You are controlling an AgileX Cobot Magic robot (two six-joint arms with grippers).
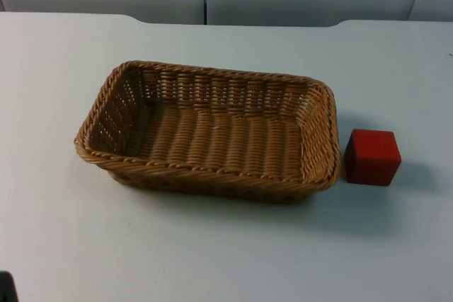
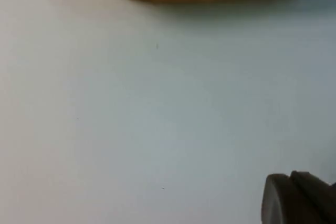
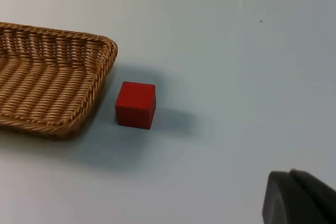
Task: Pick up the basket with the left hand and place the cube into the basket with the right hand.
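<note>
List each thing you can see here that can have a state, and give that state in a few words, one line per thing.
basket: empty, upright, resting flat on the table, not held.
cube: on the table beside the basket's right end, outside it, not held.
left gripper: above bare table, short of the basket's rim, holding nothing.
right gripper: back from the cube, holding nothing.
table: carries the basket and the cube.
</note>
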